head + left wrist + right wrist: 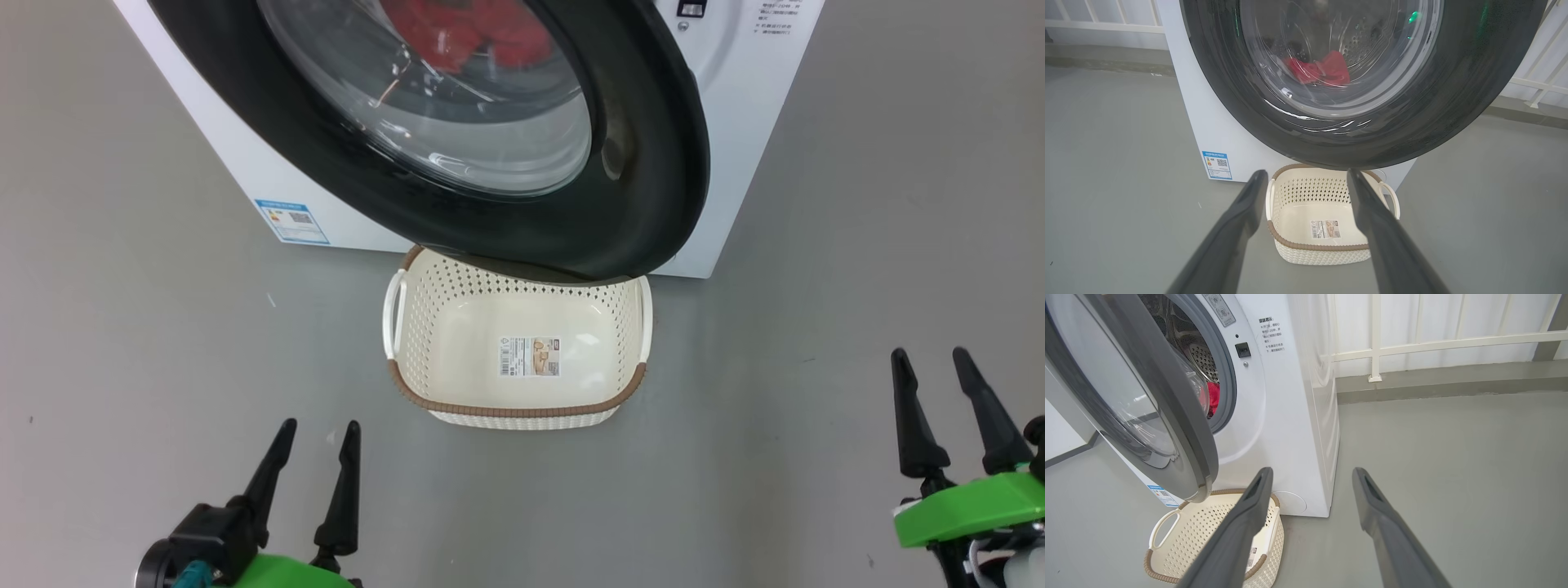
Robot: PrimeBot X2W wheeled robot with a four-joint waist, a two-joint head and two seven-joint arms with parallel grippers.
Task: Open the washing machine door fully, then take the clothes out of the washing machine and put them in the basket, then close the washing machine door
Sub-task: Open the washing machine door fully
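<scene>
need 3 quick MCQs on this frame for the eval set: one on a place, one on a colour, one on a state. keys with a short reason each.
1. Where is the basket relative to the washing machine?
A) on top of it
B) on the floor before it, under the washing machine door
C) behind it

2. The clothes inside the washing machine are:
A) red
B) blue
C) green

3. The washing machine door is:
A) latched shut
B) partly open
C) taken off

Key:
1 B: the head view shows the basket on the floor beneath the door's lower edge.
2 A: red fabric shows through the door.
3 B: the right wrist view shows the door swung away from the machine's front.
</scene>
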